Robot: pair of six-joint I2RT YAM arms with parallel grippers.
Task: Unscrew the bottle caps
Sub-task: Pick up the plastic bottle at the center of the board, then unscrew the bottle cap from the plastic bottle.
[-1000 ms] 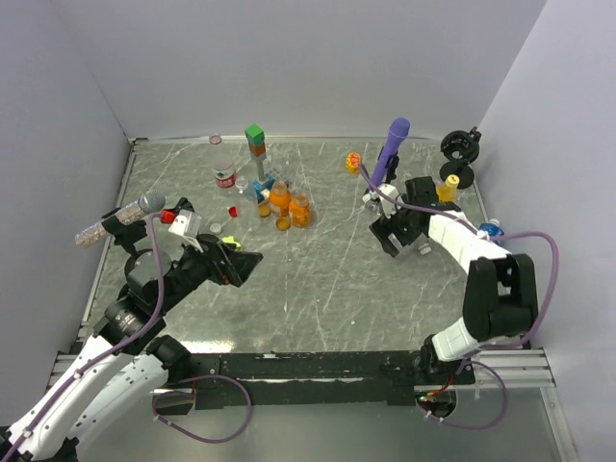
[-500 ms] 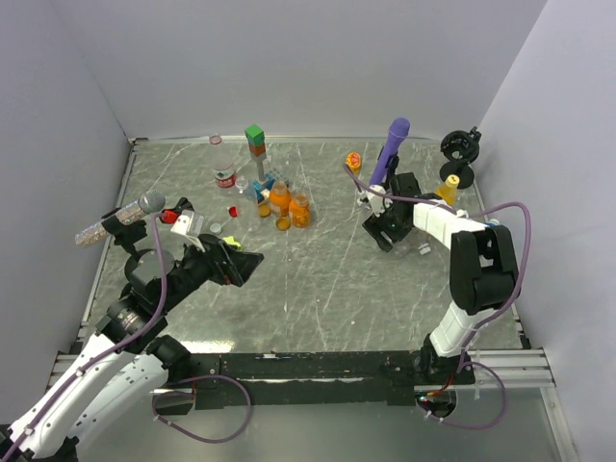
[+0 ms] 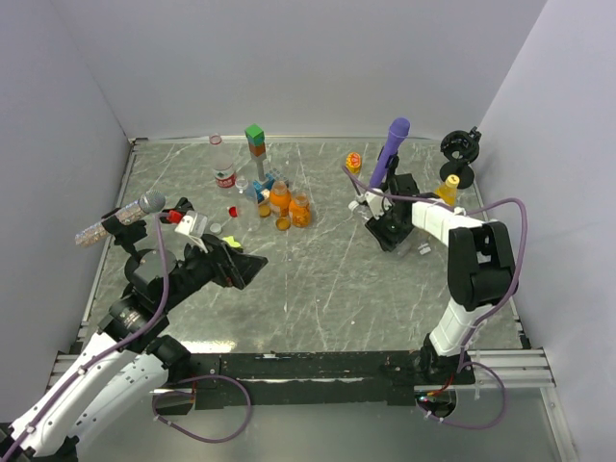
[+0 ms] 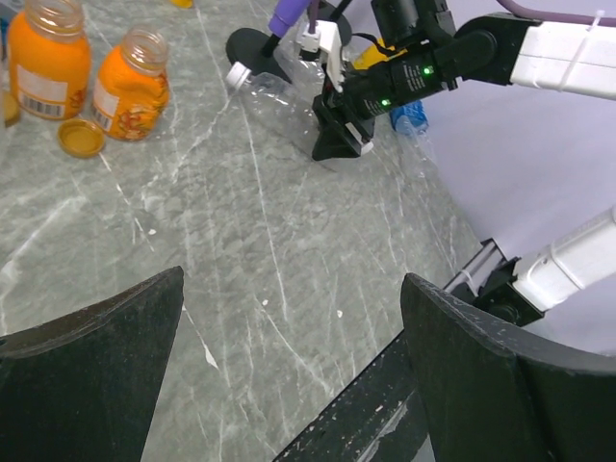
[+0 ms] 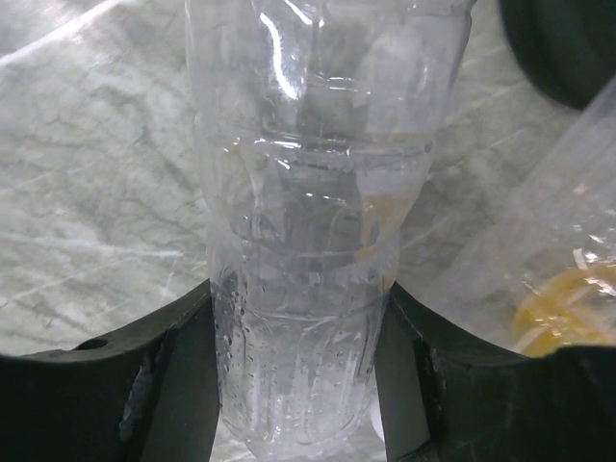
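A clear bottle (image 5: 308, 241) lies on the table in front of the purple microphone, its white cap (image 4: 234, 72) pointing left. My right gripper (image 5: 298, 327) is shut on the bottle's body, with a finger pressed against each side; the left wrist view shows it (image 4: 337, 144) over the bottle's rear half. My left gripper (image 3: 245, 268) hovers open above bare table at the near left, holding nothing. Two orange bottles (image 4: 43, 63) (image 4: 130, 82) stand uncapped, with an orange cap (image 4: 80, 138) lying beside them. A red cap (image 3: 232, 211) lies loose on the table.
A green and orange block stack (image 3: 255, 140) and a red-labelled bottle (image 3: 225, 177) stand at the back left. The purple microphone (image 3: 390, 144) leans right behind my right gripper. A yellow bottle (image 3: 448, 188) and a black stand (image 3: 460, 146) sit near the right wall.
My right gripper moved left onto the clear bottle and its fingers closed on it. My left gripper stayed open and shifted slightly.
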